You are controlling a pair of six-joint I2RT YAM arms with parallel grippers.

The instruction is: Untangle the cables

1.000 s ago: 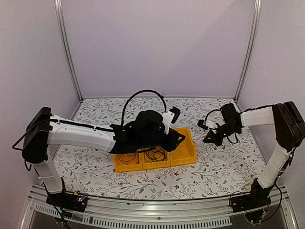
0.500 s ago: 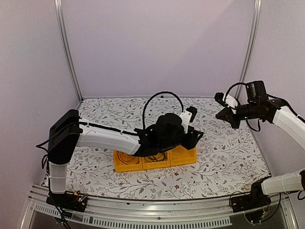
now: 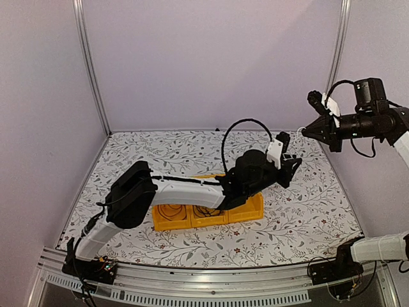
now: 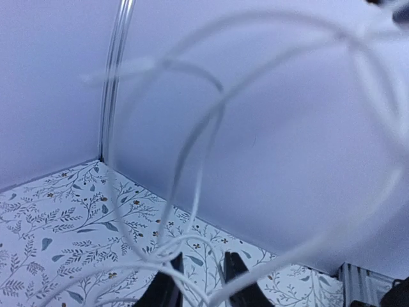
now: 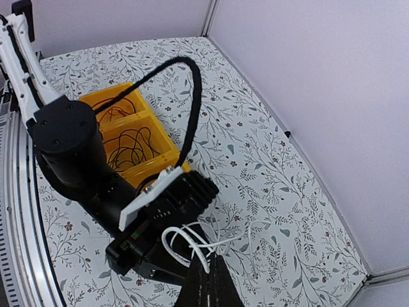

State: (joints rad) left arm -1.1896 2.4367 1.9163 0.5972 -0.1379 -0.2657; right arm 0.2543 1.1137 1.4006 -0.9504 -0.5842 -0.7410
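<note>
Right claw is up high at the far right, well above the table. In the right wrist view its fingers sit pressed together with the white cable running into the tips, so it's clamped on that cable. The finger bases are cut off at the bottom edge.

Left arm reaches across to the right, with the left claw below and just left of the right one. In the left wrist view only the fingertips show, cut off by the frame edge, with a narrow gap between them. The white cable loops right in front of the lens, badly blurred, and bunches at the tips. Can't tell if it's actually pinched or just lying across.

The white cable hangs in air between the two claws as a few loose loops. From the top camera it's too thin to trace.

The yellow bin is on the table, near-centre, mostly covered by the left arm. In the right wrist view of the bin, one compartment holds a red cable and the next holds black cable, coiled and overlapping. The strand count isn't readable. The third compartment is hidden under the arm.

From the top, the red cable is in the left compartment and the black cable is in the middle one, half hidden.
</note>
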